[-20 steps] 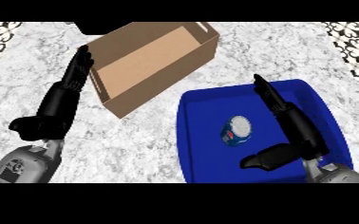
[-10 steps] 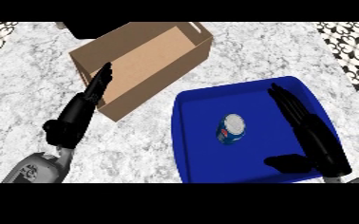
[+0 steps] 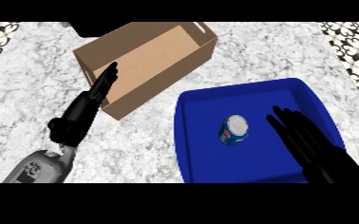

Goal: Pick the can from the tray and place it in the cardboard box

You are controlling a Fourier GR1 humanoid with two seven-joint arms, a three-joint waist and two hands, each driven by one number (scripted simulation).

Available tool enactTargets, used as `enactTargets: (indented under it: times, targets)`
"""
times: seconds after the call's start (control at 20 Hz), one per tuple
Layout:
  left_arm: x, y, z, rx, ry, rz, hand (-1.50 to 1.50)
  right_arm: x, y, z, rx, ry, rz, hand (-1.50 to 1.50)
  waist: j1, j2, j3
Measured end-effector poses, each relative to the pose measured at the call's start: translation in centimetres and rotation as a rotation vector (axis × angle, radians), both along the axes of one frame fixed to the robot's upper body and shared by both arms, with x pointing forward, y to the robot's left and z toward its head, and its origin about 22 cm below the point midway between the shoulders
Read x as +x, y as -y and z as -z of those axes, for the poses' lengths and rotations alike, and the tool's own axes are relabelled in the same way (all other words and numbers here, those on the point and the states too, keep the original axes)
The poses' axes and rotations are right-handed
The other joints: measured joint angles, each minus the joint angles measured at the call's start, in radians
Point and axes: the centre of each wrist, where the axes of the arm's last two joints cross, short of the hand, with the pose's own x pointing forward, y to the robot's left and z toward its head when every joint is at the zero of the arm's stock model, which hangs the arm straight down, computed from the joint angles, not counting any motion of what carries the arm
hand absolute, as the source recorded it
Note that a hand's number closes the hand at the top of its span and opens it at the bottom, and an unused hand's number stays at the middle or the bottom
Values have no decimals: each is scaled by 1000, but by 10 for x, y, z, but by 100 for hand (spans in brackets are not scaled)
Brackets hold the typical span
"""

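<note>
Marble counter [image 3: 280, 52]. Blue tray [image 3: 210, 171] near right. Can [image 3: 235, 130] upright inside tray, left of centre, silver end up. Right hand [image 3: 312, 144] over tray just right of can, fingers straight, holding nothing. Open cardboard box [image 3: 151, 61] far left. Left hand [image 3: 84, 109] at box's near-left wall, fingers straight, empty.

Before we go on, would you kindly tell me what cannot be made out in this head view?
- Right hand: its wrist and forearm are cut off by the view's lower edge, and it covers part of the blue tray floor.
- Can: its label is too small to read.
- Cardboard box: its near wall hides part of the inside floor; the left hand covers part of that wall.
- Dark object behind the box: cut off by the top edge, not identifiable.
</note>
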Motion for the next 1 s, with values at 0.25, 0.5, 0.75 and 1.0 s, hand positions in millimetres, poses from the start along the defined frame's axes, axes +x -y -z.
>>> enactTargets:
  times: [0.25, 0.5, 0.75, 1.0]
  targets:
    - [8, 4, 0, 6, 12, 16, 0, -16, -18, -26, -51, -136, 36, -150, 20, 5, 1]
    - [11, 9, -1, 5, 9, 30, 0, -13, -39, -33, -63, -213, 91, -150, 35, 7, 3]
    - [12, 12, -1, 6, 8, 39, 0, -2, -54, -39, -3, -247, 88, -150, 41, 8, 4]
    - [14, 14, -2, 7, 5, 40, 0, 10, -66, -25, -12, -281, 94, -150, 42, 8, 5]
